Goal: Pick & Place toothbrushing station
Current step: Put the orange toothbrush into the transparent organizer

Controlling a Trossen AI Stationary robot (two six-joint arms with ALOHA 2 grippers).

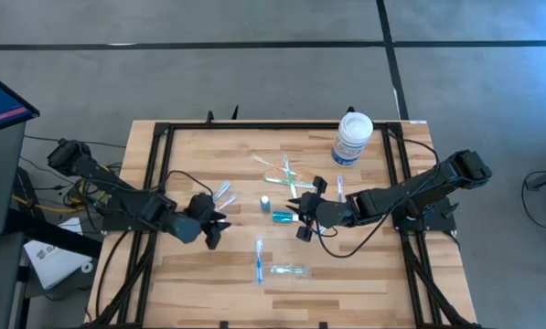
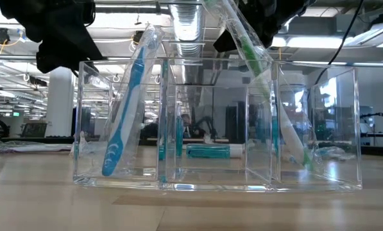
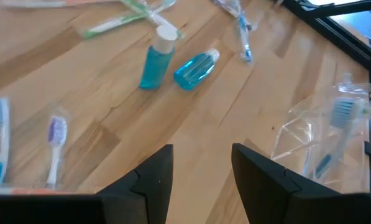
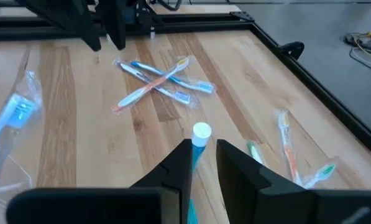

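One clear tray (image 2: 217,179), two teal bottles (image 3: 154,59)

Left hand (image 3: 197,171) agape; right hand (image 4: 204,163) narrowed.

The high view looks straight down on the whole table (image 1: 208,274) from well above. The low view sits at table height, pressed close to the clear tray (image 2: 217,183), facing level through it into the room. The left wrist view looks forward and down past its jaws at two teal bottles (image 3: 155,59); the right wrist view looks across the table over one of them (image 4: 199,140). The high view also shows these bottles
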